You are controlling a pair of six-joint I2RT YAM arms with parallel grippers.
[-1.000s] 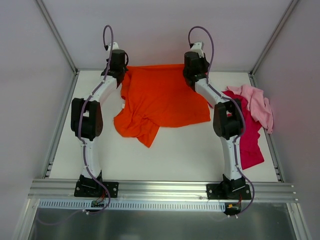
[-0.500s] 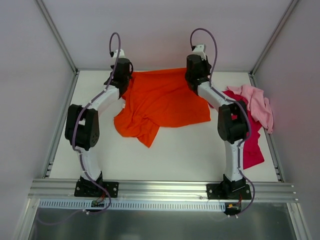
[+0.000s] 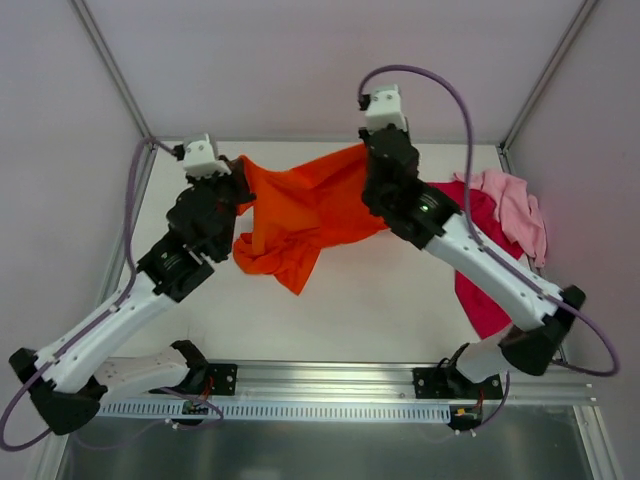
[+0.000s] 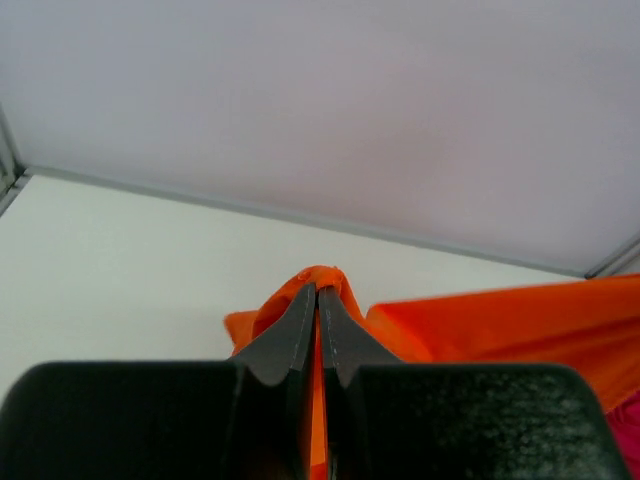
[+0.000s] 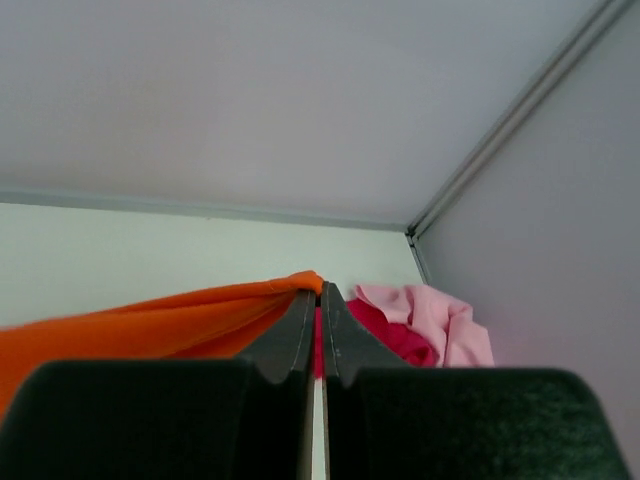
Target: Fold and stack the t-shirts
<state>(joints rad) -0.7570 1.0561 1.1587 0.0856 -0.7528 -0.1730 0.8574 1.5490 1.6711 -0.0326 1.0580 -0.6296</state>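
Note:
The bright orange t-shirt (image 3: 300,205) hangs stretched between my two grippers, its far edge lifted and its crumpled lower part resting on the table. My left gripper (image 3: 241,168) is shut on the shirt's left top corner; the left wrist view shows orange cloth (image 4: 480,320) pinched at its tips (image 4: 318,292). My right gripper (image 3: 362,153) is shut on the right top corner; in the right wrist view the orange cloth (image 5: 150,325) runs left from its tips (image 5: 321,291). The light pink t-shirt (image 3: 515,205) lies crumpled on the deep magenta-red one (image 3: 482,295) at the right.
The white table (image 3: 370,300) is bounded by grey walls behind and on both sides. A metal rail (image 3: 330,375) with the arm bases runs along the near edge. The pink shirt (image 5: 425,312) and magenta shirt (image 5: 390,338) lie beyond the right gripper.
Both arms have risen and drawn back toward the near edge. The orange shirt's far edge has come up off the table with them, and the cloth now hangs between the grippers.

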